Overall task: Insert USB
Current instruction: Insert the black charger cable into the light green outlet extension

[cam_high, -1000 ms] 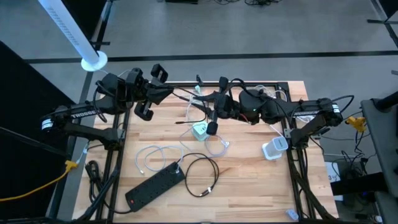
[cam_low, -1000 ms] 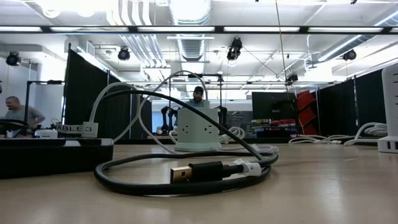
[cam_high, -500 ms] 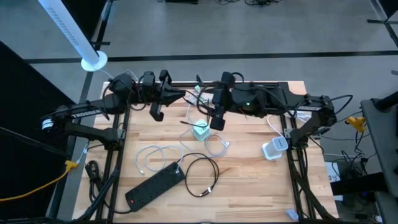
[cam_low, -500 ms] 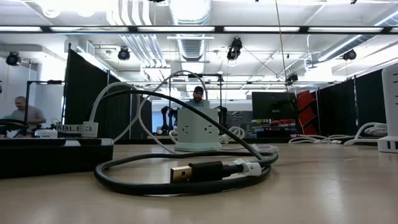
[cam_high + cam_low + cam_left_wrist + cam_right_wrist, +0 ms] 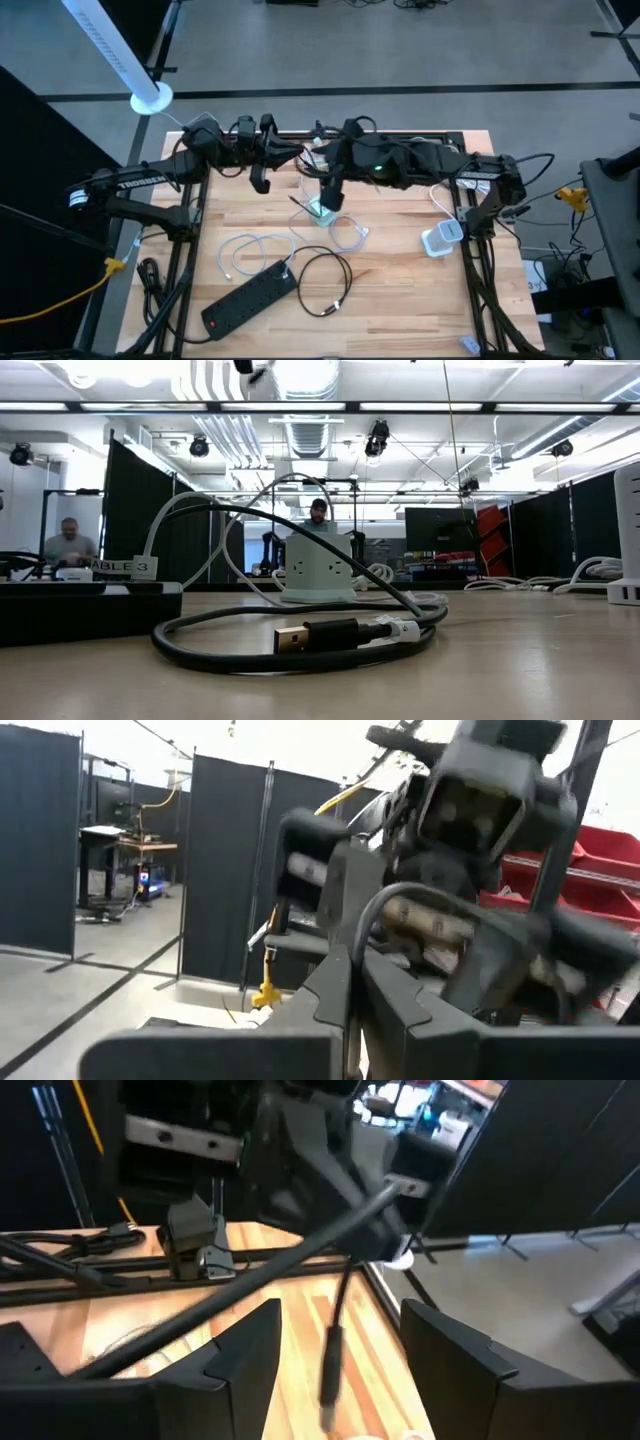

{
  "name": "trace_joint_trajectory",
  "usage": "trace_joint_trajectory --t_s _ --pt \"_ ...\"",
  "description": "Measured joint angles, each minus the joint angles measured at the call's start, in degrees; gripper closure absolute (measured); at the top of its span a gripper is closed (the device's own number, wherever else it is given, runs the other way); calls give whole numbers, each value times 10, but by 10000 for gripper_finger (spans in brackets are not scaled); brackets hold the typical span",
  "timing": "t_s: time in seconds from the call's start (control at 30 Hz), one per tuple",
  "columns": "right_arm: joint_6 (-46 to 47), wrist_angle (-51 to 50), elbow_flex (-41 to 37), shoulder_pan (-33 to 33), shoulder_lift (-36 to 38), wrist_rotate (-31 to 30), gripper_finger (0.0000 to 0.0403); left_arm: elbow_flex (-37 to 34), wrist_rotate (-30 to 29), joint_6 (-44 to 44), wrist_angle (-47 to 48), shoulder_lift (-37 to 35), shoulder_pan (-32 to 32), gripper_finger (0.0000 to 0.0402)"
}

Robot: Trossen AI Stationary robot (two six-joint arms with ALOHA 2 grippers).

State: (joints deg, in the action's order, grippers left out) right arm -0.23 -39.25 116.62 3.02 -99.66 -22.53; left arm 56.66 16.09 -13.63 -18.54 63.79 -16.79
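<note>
The black USB cable with a gold-tipped plug [image 5: 292,639] lies coiled on the near middle of the pale wooden slatted table [image 5: 400,290], beside a black power strip [image 5: 248,297], with a small pale-green charging hub [image 5: 321,211] farther back and curtained bays beyond. The left gripper [image 5: 262,180] hangs close to the right one with fingers pressed together. The right gripper [image 5: 330,196] hovers over the hub, its fingers [image 5: 245,1350] spread and empty.

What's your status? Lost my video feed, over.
Left end effector shut, raised near table's rear. Right end effector open, above green hub. Black USB cable lies loose on table.
</note>
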Motion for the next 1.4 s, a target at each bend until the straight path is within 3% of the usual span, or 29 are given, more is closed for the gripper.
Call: trace_joint_trajectory --t_s 0.5,0.77,1.2,1.4 --pt "49 31 0 -13 -21 -24 281 0 -3 -6 31 0 3 400" --pt "63 30 0 -16 -34 1 315 0 -6 -8 20 0 4 400" --pt "62 40 0 -16 -41 4 307 0 -20 -19 24 0 4 401" --pt "72 45 0 -17 -41 3 323 0 -20 -20 46 0 4 401"
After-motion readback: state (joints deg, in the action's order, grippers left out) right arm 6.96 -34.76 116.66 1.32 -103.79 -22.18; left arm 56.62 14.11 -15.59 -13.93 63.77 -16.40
